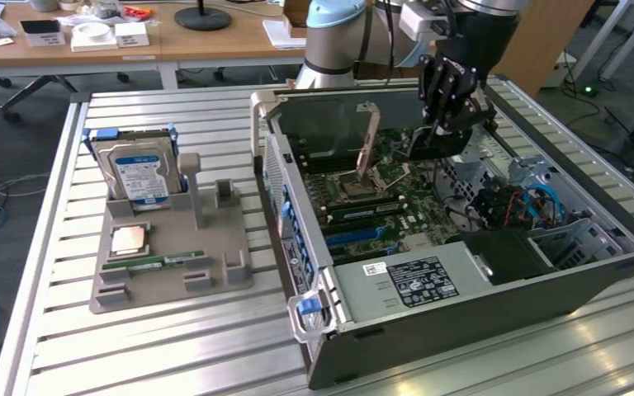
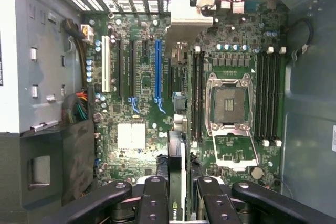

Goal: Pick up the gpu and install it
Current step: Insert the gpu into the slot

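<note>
Wrist view: my gripper pinches the gpu edge-on between narrowed fingers, above the motherboard inside the open case. I judge it carried, not seated. Installing calls for squaring its edge over the blue slot.

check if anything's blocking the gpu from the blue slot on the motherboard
Nothing visible does. The end effector holds the gpu edge-on above the motherboard, and the long blue slot beside it lies empty, with no cable or card across it.

Thin dark gpu, edge-on over motherboard
</note>
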